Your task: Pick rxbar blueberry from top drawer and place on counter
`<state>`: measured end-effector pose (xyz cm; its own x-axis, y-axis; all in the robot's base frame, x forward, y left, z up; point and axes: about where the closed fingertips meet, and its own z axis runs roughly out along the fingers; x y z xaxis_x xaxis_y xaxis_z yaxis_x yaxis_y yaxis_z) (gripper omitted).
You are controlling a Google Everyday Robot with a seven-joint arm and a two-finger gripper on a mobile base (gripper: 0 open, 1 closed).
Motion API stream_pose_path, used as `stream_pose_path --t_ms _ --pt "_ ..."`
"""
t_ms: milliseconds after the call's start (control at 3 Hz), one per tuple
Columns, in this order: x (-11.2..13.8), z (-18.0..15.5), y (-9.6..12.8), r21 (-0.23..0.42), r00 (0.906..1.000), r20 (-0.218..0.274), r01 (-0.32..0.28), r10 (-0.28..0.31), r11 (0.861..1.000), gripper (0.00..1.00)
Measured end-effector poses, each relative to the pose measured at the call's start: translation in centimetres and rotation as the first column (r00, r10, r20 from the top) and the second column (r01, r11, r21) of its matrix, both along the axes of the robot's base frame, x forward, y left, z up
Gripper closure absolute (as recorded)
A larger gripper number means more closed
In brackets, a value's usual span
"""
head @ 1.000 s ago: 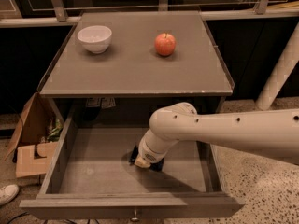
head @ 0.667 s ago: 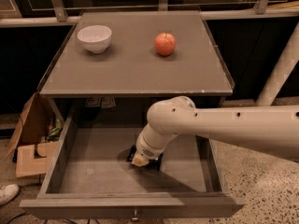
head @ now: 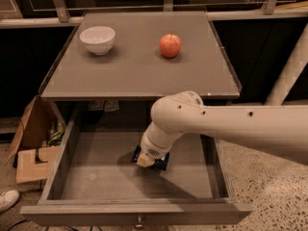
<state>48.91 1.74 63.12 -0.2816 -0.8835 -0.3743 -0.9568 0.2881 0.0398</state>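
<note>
The top drawer [head: 96, 177] is pulled open below the counter [head: 130, 71]. The rxbar blueberry [head: 161, 163] is held in my gripper just off the drawer bottom near the middle, a dark navy wrapper mostly hidden under my wrist. My gripper [head: 145, 160] reaches down into the drawer from the right, closed on the bar. The white arm [head: 231, 126] crosses the drawer's right side.
A white bowl [head: 97, 39] stands at the counter's back left and a red-orange apple [head: 170, 45] at its back middle. A cardboard box [head: 31, 143] and a shoe [head: 7, 199] lie on the floor to the left. The drawer knob [head: 139, 222] is at the front.
The arm has risen a little. The bar has moved up a little with the gripper.
</note>
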Motion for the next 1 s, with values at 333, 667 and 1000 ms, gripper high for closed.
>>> stream_pose_path --t_ms 333,667,1000 --pt "-0.4 7.9 -1.4 -0.057 0.9986 0.050 0.017 -0.014 0.998 1.00" --pt "-0.4 8.0 -1.5 -0.059 0.9986 0.051 0.016 -0.013 0.998 1.00" --pt "-0.4 9.2 -2.3 -0.070 0.9961 0.080 0.043 -0.037 0.997 1.00"
